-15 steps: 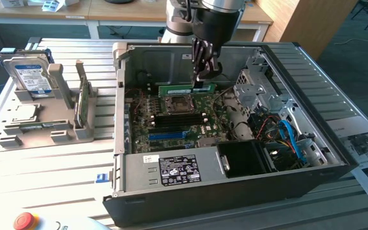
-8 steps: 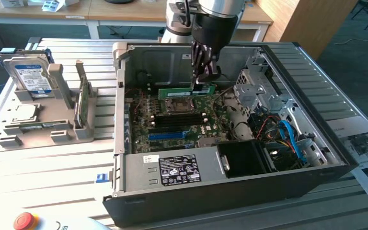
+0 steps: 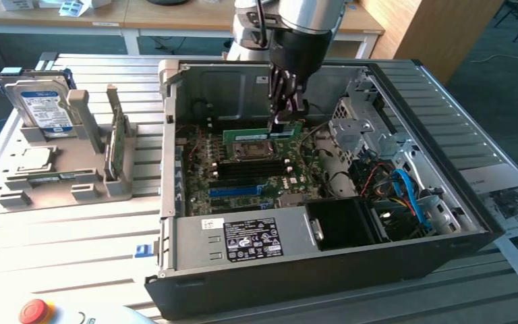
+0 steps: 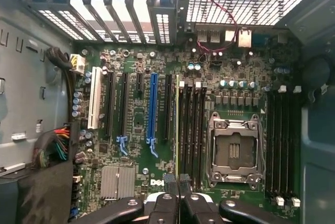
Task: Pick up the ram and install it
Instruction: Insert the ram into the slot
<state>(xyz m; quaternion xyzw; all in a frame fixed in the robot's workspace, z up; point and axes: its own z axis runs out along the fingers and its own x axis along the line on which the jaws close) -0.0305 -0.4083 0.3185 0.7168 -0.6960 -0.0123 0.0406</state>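
Note:
The ram (image 3: pixel 250 134) is a thin green stick that hangs level inside the open computer case (image 3: pixel 241 270), just above the motherboard. My gripper (image 3: pixel 286 120) reaches down into the case and is shut on the stick a little to the exterior view's right of its middle. In the wrist view the ram (image 4: pixel 177 124) appears edge-on as a narrow line between the fingertips of the gripper (image 4: pixel 177 182). It runs alongside the bank of black memory slots (image 4: pixel 192 130), beside the CPU socket (image 4: pixel 234 150). Whether its lower edge touches a slot cannot be told.
A grey holder (image 3: pixel 25 196) at the exterior view's left carries a silver hard drive (image 3: pixel 41 101) and an upright green card (image 3: pixel 115 145). Inside the case are blue cables (image 3: pixel 412 196), a black shroud (image 3: pixel 344 223) and a second slot bank (image 4: pixel 282 145). A red stop button (image 3: pixel 36 310) sits near the front.

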